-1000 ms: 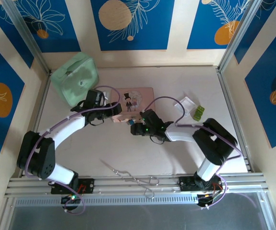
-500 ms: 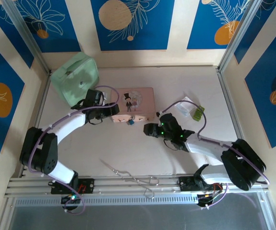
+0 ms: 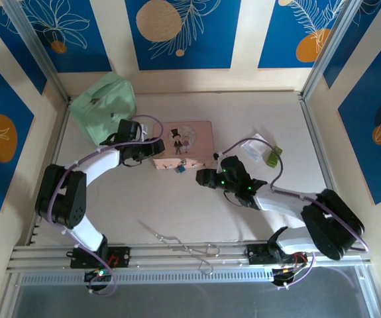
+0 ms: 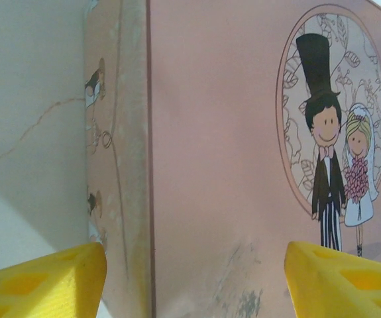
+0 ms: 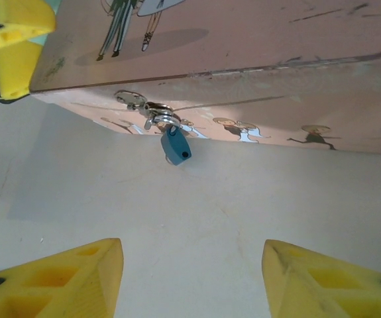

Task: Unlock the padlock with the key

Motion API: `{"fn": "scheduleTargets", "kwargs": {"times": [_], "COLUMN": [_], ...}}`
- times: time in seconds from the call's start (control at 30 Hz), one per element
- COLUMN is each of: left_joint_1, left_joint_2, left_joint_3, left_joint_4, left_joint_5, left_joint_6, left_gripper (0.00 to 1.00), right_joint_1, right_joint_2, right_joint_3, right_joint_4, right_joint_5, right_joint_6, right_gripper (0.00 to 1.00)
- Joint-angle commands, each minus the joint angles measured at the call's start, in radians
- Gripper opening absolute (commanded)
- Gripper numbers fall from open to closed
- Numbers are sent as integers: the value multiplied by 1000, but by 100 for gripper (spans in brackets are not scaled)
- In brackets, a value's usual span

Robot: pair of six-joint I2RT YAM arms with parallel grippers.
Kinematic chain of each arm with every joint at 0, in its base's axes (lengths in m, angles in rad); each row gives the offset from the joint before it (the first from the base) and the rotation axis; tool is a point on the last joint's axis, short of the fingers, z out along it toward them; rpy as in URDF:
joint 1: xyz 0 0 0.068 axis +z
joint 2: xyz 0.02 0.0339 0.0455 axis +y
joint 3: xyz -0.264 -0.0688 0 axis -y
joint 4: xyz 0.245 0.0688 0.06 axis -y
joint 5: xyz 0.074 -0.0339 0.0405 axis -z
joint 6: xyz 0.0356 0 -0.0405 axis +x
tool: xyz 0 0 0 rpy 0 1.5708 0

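— Two things for the right gripper. Its fingers stand released with nothing between them, so I'd line them up on the blue-teal bit of the padlock, which hangs off the pink tin's near wall, then close gently.
— And the left gripper?
— It straddles the tin's left corner. Whether it is gripping, I cannot tell.
— Surroundings?
— A pale table, a wire tool near, a green pouch far left, blue panels beyond.

Overhead view bright, evenly lit, sharp throughout. Wrist views — yellow fingertips slightly soft at close range, pink tin in focus. Soft shadow on table beside tin — light from above.
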Motion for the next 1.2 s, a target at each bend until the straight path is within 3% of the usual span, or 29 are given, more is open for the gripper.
{"fn": "scheduleTargets", "kwargs": {"times": [0.0, 0.23, 0.63, 1.17], "left_joint_1": [9, 10, 8, 0], "left_joint_2": [10, 33, 74, 58], "left_joint_3": [30, 36, 56, -29], "left_joint_4": [9, -7, 20, 67], "left_joint_5": [18, -4, 67, 65], "left_joint_6": [-2, 16, -31, -57], "left_gripper": [71, 71, 69, 66], "right_joint_1": [8, 61, 44, 46], "right_joint_2": [87, 165, 274, 415], "right_joint_3": [60, 149, 146, 238], "right_joint_4": [99, 70, 131, 124], "right_joint_5": [-44, -28, -54, -38], "right_joint_6": [18, -44, 32, 3], "right_gripper": [57, 59, 59, 57]}}
